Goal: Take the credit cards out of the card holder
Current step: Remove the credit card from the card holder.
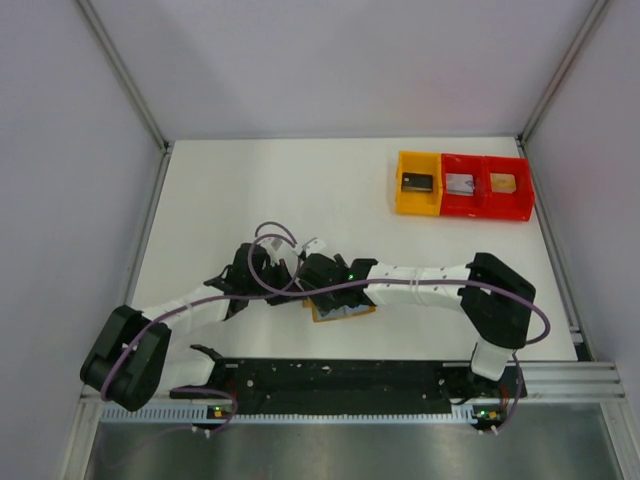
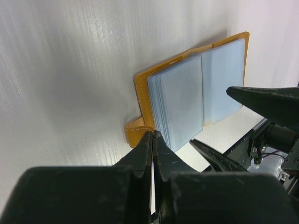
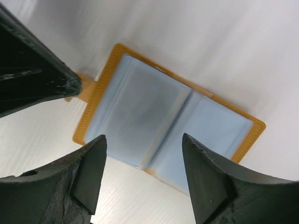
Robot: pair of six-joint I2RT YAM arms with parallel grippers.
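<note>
Over the spread holder (image 3: pixel 254 126) on the table (image 1: pixel 250 190), cards (image 3: pixel 135 107) sleeved inside, the right gripper (image 3: pixel 144 149) gapes empty while the left gripper (image 2: pixel 153 135), tips together, presses its tab (image 2: pixel 135 130); a shallow pinch could catch only sleeve, dragging the holder.

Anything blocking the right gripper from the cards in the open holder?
Only the sleeves do. The right gripper, open, hangs over the open card holder, its credit cards sleeved. The left gripper, shut, sits at the side by the strap tab, outside that path.
</note>
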